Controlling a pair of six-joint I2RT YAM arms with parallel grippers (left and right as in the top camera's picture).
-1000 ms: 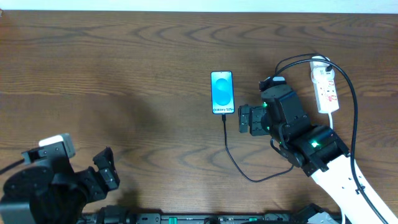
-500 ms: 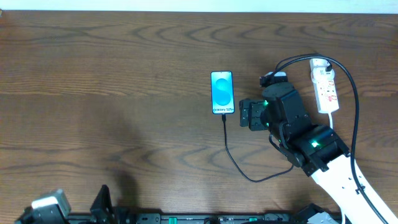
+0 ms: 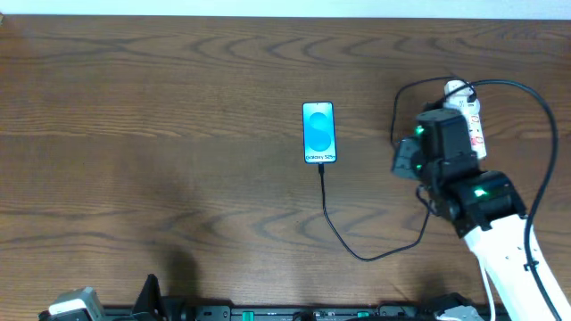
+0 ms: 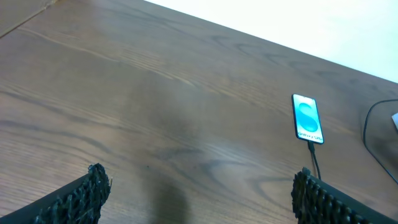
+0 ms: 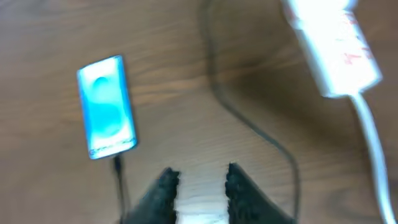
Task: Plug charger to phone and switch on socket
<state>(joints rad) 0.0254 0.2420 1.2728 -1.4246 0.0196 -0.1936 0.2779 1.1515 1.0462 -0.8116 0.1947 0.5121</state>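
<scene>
The phone [image 3: 319, 133] lies face up mid-table, its cyan screen lit; it also shows in the left wrist view [image 4: 308, 118] and the right wrist view [image 5: 107, 116]. The charger [image 3: 343, 241], a thin black cable, runs from the phone's lower edge, where its connector [image 3: 322, 169] meets it, and curves right under my right arm. The white socket [image 3: 473, 120] lies at the right, partly hidden by that arm, and appears blurred in the right wrist view [image 5: 333, 46]. My right gripper [image 5: 200, 175] hovers between phone and socket, jaws narrowed with a small gap, nothing in them. My left gripper [image 4: 202, 193] is wide open.
A black cable loop [image 3: 397, 107] arcs from the socket's far end past my right arm. The socket's white cord [image 5: 373, 155] trails toward the near edge. My left arm [image 3: 76, 308] sits at the table's near left edge.
My right arm has swung right, away from the phone toward the socket, and its jaws have narrowed. My left arm has drawn back to the near edge.
</scene>
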